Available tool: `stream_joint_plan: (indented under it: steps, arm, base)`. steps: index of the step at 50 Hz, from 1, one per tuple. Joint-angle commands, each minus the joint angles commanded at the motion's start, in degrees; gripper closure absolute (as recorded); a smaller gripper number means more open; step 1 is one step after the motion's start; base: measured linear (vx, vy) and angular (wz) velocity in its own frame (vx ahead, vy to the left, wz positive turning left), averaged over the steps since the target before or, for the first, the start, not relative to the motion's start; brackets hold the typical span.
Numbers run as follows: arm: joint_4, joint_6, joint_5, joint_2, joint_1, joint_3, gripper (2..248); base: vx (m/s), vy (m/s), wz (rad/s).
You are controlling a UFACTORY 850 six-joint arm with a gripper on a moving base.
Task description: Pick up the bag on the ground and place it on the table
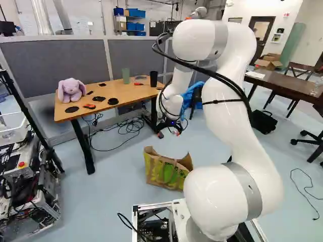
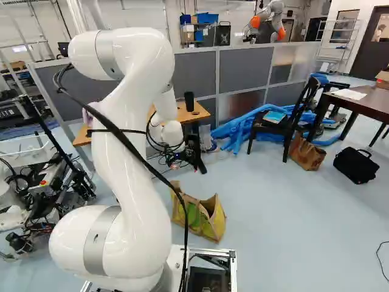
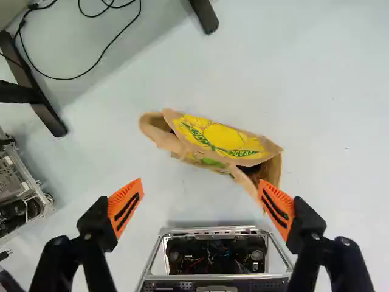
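Note:
A brown paper bag with yellow and green print stands on the floor ahead of the base, its top open; the right base view shows the same bag. My gripper hangs above the floor beyond it, near the table's legs. Seen from the wrist, the gripper is wide open with nothing between its orange pads, and the bag lies below and ahead of the fingers, one fingertip overlapping its edge in the picture. The wooden table stands at the left of the left base view.
On the table are a purple plush toy, cups and small tools. Cables lie beneath it. A black chair, another brown bag and a black bag stand farther right. Another robot is behind the partition.

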Motion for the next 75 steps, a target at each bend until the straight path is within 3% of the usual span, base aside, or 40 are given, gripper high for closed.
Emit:
stream_joint_plan:
  steps: [12,18,75]
  arm:
    - [0.00,-0.12,0.00,-2.75,0.00,-1.56,3]
    - [0.00,-2.31,0.00,-4.11,0.00,-2.34,3]
    - [0.00,-36.15,0.00,-16.89,0.00,-10.45,3]
  base:
    - [0.000,0.000,0.000]
    - [0.000,0.000,0.000]
    - [0.000,0.000,0.000]
